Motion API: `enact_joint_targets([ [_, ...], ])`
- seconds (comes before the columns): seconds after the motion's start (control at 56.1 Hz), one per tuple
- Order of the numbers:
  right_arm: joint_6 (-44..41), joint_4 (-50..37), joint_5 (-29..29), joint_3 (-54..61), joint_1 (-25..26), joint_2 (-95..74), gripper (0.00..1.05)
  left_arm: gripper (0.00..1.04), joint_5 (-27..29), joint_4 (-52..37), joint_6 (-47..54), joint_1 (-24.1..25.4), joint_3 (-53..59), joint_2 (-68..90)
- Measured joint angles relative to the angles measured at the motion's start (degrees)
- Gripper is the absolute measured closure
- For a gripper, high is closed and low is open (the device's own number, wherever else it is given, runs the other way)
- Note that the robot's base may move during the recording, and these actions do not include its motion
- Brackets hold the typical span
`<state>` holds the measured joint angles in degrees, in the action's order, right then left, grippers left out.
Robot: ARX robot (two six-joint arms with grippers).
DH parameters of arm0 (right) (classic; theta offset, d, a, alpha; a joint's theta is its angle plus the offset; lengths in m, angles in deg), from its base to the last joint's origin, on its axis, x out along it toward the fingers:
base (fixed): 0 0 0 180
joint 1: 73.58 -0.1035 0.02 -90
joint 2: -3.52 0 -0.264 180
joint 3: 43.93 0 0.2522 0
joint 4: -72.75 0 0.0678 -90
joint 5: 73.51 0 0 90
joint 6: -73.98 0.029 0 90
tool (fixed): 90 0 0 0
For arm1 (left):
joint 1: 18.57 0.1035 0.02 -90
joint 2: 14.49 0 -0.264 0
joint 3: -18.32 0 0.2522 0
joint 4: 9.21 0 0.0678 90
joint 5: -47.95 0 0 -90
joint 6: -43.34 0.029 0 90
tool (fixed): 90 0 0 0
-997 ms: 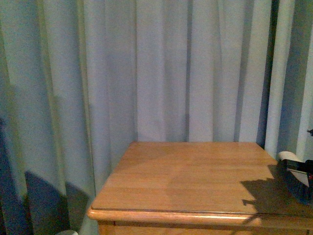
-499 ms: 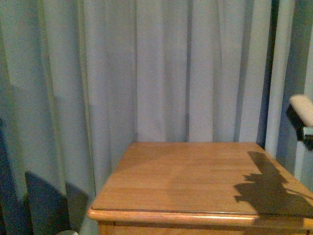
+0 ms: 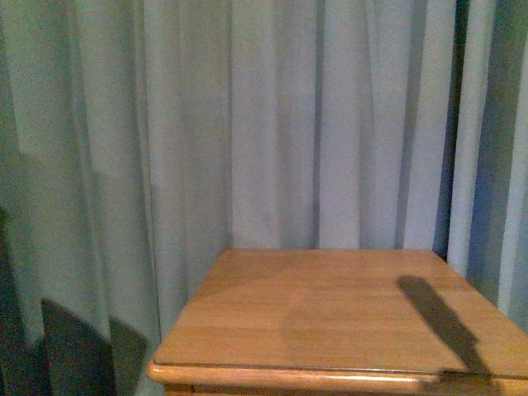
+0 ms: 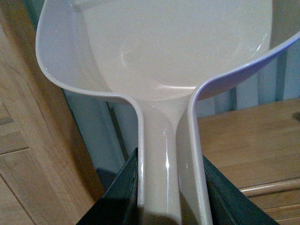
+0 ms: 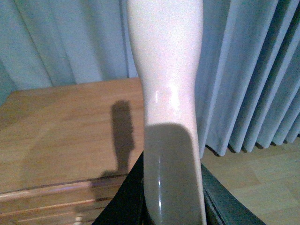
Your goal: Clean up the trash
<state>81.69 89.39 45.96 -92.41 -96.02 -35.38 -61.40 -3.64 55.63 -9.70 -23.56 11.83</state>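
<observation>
Trash, the one thing this job is about, does not show in any of the three views, so I cannot tell where it lies.

Front view first: one wooden tabletop (image 3: 330,313), its near edge rounded, with a pale pleated curtain (image 3: 272,124) hanging right behind it. One long dark shadow (image 3: 437,313) slants across the tabletop's right side. Neither arm appears in this view.

Over to the left wrist view: the left hand (image 4: 171,197) is clamped on one pale scoop (image 4: 154,51), with a dark jaw pressed against each side of the scoop's long handle. The wide bowl opens away from the camera, and its inside looks smooth and glossy. Light wood shows on both sides beneath it, with a strip of curtain between.

Now the right wrist view: the right hand (image 5: 173,201) is closed around one white handle (image 5: 166,70), again with a dark jaw on each side. The handle rises up out of the picture, so its far end is cut off. Behind it sit the same tabletop and curtain, with the wooden floor (image 5: 253,183) off to one side.

That makes two hands, each gripping one tool.
</observation>
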Motion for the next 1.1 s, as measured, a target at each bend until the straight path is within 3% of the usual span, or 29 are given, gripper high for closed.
enact_joint_targets([
  [0.107, -0.3, 0.3, 3.8, 1.4, -1.9, 5.2, 0.85, 0.77, 0.0, 0.0, 0.0, 0.0, 0.0, 0.0],
  [0.392, -1.1, 0.1, 7.0, 1.3, -3.9, 7.0, 0.85, 0.77, 0.0, 0.0, 0.0, 0.0, 0.0, 0.0],
  [1.104, -1.4, 0.2, 6.7, 1.2, -4.2, 6.6, 0.85, 0.77, 0.5, 0.1, -0.2, 0.3, 0.2, -0.1],
])
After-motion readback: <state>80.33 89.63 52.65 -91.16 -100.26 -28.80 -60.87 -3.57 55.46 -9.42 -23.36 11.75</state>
